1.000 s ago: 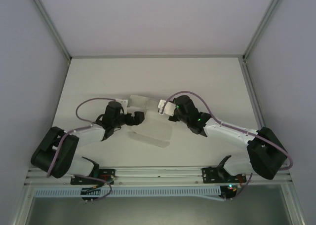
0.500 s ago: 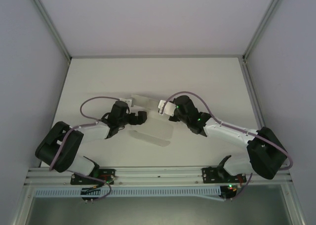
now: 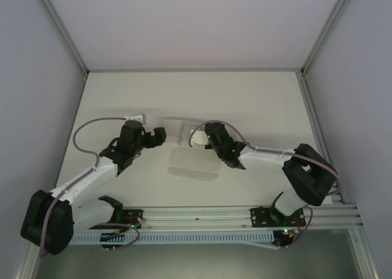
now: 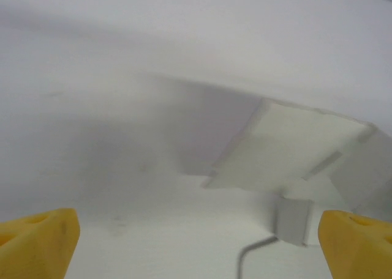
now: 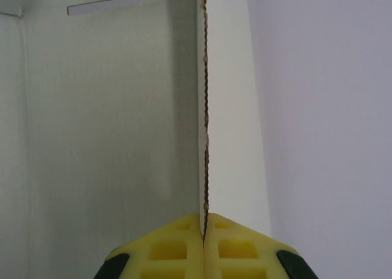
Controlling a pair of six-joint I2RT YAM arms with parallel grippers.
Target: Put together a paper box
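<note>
1. White table (image 3: pixel 122 95) inside a pale-walled enclosure, with both arm bases at the near edge. The paper box (image 3: pixel 191 164) sits mid-table between the two claws.
2. Change over the last second:
   - The left arm has unfolded; its elbow has swung out to the left and toward the near edge.
   - The left claw (image 3: pixel 164 135) has backed slightly away from the card and now sits just beside its left end, apart from it.
   - The right arm has folded in and turned the right claw (image 3: pixel 191 136) nearly in place. The card has stayed about where it was.
3. Claw states:
   - Left claw (image 4: pixel 199 242) is released, its yellow fingertips spread to the frame edges, and it holds nothing. The box (image 4: pixel 288 147) lies ahead of it, right of centre.
   - Right claw (image 5: pixel 204 236) is clenched on a panel of the box (image 5: pixel 110 107), its pads meeting on the card edge.
4. Reading: the right arm is acting as holder and has re-presented the piece. The left arm has likely pulled back to line up a fresh approach on a flap. The card is still largely unfolded, so assembly looks early.
5. Orientation:
   - From the top view, the long axis seems to run diagonally from far-left to near-right. One part is raised at the far-left end and a flatter panel lies toward the bases.
   - In the right wrist view the gripped panel is seen edge-on, and its rough cut edge runs straight away from the pads.
   - I cannot tell which face is the outside.
</note>
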